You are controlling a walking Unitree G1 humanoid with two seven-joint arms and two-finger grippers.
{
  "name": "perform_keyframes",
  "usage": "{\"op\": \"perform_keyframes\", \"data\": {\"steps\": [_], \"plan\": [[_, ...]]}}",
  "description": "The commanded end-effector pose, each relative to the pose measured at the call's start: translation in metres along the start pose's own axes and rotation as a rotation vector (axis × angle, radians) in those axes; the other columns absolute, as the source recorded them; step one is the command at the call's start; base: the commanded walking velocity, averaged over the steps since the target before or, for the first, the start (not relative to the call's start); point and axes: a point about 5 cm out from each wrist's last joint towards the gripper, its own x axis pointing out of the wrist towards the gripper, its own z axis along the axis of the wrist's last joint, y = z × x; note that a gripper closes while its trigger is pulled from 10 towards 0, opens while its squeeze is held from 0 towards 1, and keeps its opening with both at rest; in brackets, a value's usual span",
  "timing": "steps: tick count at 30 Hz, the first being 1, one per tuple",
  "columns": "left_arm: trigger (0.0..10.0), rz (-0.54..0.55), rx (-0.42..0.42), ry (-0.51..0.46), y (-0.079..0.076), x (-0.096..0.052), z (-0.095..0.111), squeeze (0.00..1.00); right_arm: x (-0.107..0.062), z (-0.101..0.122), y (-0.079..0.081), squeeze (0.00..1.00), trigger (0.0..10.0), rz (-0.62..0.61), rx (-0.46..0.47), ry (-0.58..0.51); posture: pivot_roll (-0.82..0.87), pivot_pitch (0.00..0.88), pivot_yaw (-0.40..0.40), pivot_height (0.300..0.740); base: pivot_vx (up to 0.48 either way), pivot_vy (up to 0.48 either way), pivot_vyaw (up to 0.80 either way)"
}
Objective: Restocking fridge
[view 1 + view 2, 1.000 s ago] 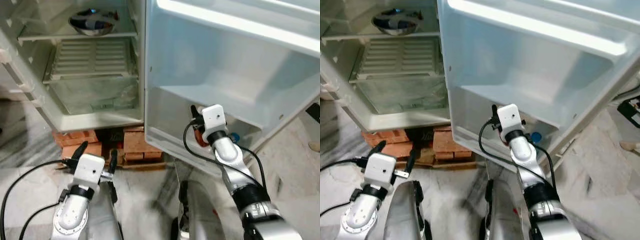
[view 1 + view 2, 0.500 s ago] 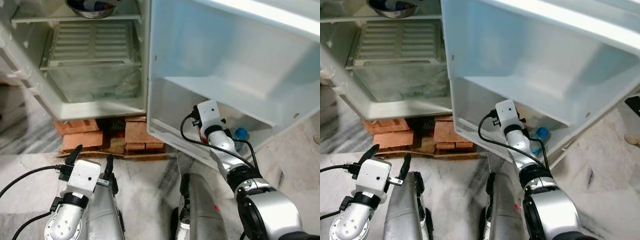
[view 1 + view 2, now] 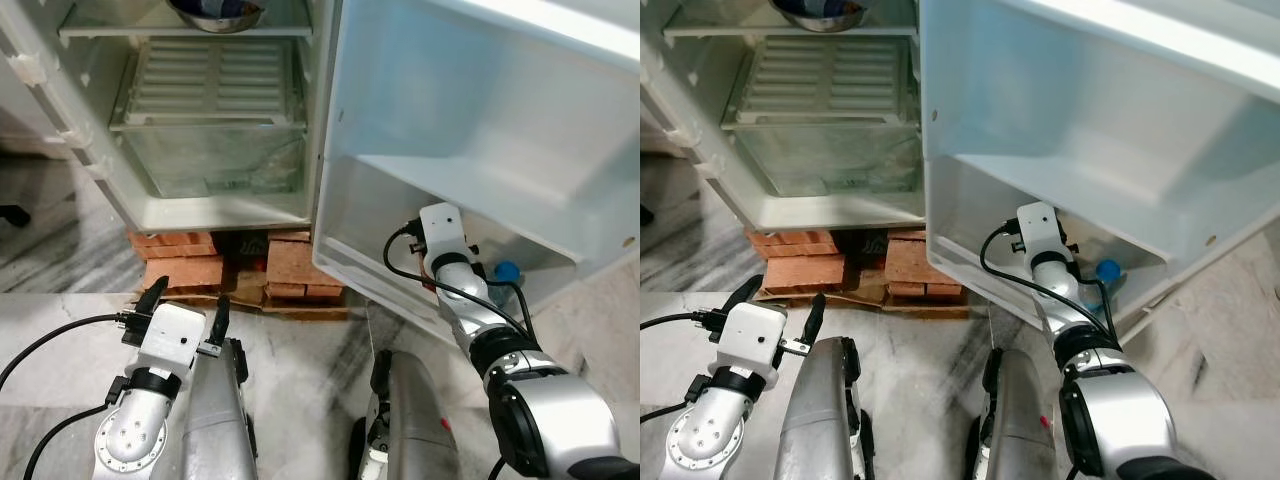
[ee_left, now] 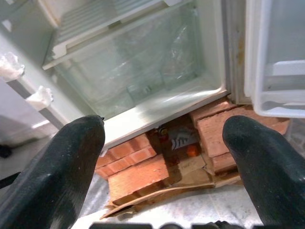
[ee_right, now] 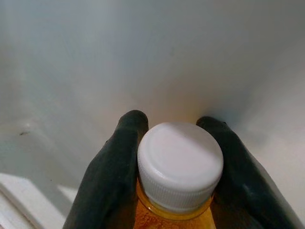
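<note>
My right gripper (image 5: pixel 171 120) is shut on the neck of a bottle (image 5: pixel 180 164) with a white cap and orange liquid. Its wrist (image 3: pixel 443 228) reaches into the bottom bin (image 3: pixel 362 262) of the open fridge door, and the bin's white wall stands close behind the bottle. A blue-capped bottle (image 3: pixel 507 270) stands in the same bin, to the right of the wrist. My left gripper (image 3: pixel 188 297) hangs low over the floor by my left leg, open, holding nothing. Its fingers (image 4: pixel 71 157) point at the fridge's base.
The fridge body stands open at the left, with a steel bowl (image 3: pixel 215 12) on an upper shelf and a clear crisper drawer (image 3: pixel 210 165) below. Red bricks (image 3: pixel 185 270) and cardboard prop up the fridge. Marble floor (image 3: pixel 60 290) lies in front.
The camera has shifted, so the fridge now sits further right in view. My right gripper has gone lower and deeper into the door's bottom bin with the bottle. The left gripper stays open.
</note>
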Motion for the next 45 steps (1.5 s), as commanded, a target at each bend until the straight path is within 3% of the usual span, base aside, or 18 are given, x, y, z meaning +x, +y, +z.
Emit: {"op": "perform_keyframes", "data": {"steps": [1,4,11,17,22,24,28,29,31,32,33,35,45], "plan": [[10.0,-0.028,0.001,0.027,-0.002,-0.001,-0.006,0.0,0.0,-0.013,-0.045,1.0,10.0,-0.174,-0.027,0.055,0.14,0.186,-0.06,0.567,0.0,0.0,0.0],[10.0,-0.035,0.007,0.026,-0.001,0.002,-0.008,0.0,0.0,-0.012,-0.049,1.0,10.0,-0.189,-0.036,0.043,0.14,0.178,-0.056,0.567,0.0,0.0,0.0],[10.0,-0.04,0.012,0.023,-0.001,0.01,-0.012,0.0,0.004,0.007,-0.056,1.0,10.0,-0.198,-0.155,-0.062,0.13,0.145,-0.049,0.567,0.0,0.0,0.0],[10.0,-0.04,0.011,0.017,-0.004,0.015,-0.014,0.0,0.006,0.019,-0.062,1.0,10.0,-0.207,-0.159,-0.127,0.11,0.111,-0.044,0.567,0.0,0.0,0.0],[10.0,-0.037,0.01,0.007,-0.005,0.021,-0.016,0.0,0.003,0.022,-0.061,1.0,10.0,-0.189,-0.1,-0.178,0.1,0.069,-0.04,0.567,0.0,0.0,0.0],[10.0,-0.02,0.002,-0.005,-0.004,0.024,-0.016,0.0,-0.005,0.017,-0.055,1.0,10.0,-0.144,-0.006,-0.221,0.09,0.032,-0.046,0.567,0.0,0.0,0.0],[10.0,-0.01,0.002,0.004,-0.002,0.026,-0.021,0.0,-0.018,0.008,-0.046,1.0,10.0,-0.098,0.073,-0.254,0.08,0.013,-0.05,0.567,0.0,0.0,0.0],[10.0,-0.006,0.0,0.007,-0.001,0.028,-0.023,0.0,-0.023,0.006,-0.04,0.8,10.0,-0.078,0.119,-0.269,0.08,0.003,-0.052,0.567,0.0,0.0,0.0],[10.0,-0.004,-0.002,0.008,0.0,0.03,-0.024,0.0,-0.027,0.005,-0.037,0.8,10.0,-0.064,0.158,-0.279,0.08,0.001,-0.052,0.567,0.0,0.0,0.0],[10.0,0.014,-0.017,0.009,0.003,0.033,-0.024,0.0,-0.034,0.005,-0.03,0.4,10.0,-0.04,0.228,-0.298,0.07,0.0,-0.053,0.567,0.0,0.0,0.0],[10.0,0.023,-0.024,0.009,0.004,0.034,-0.024,0.0,-0.037,0.005,-0.028,0.22,10.0,-0.032,0.249,-0.303,0.07,0.0,-0.052,0.567,0.0,0.0,0.0],[10.0,0.031,-0.036,0.0,0.007,0.036,-0.024,0.0,-0.046,0.005,-0.02,0.0,10.0,0.003,0.293,-0.314,0.07,0.0,-0.05,0.567,0.0,0.0,0.0],[10.0,0.007,-0.074,-0.035,0.006,0.044,-0.02,0.0,-0.076,0.014,0.006,0.0,10.0,0.127,0.382,-0.339,0.05,0.0,-0.031,0.567,0.0,0.0,0.0]]}}
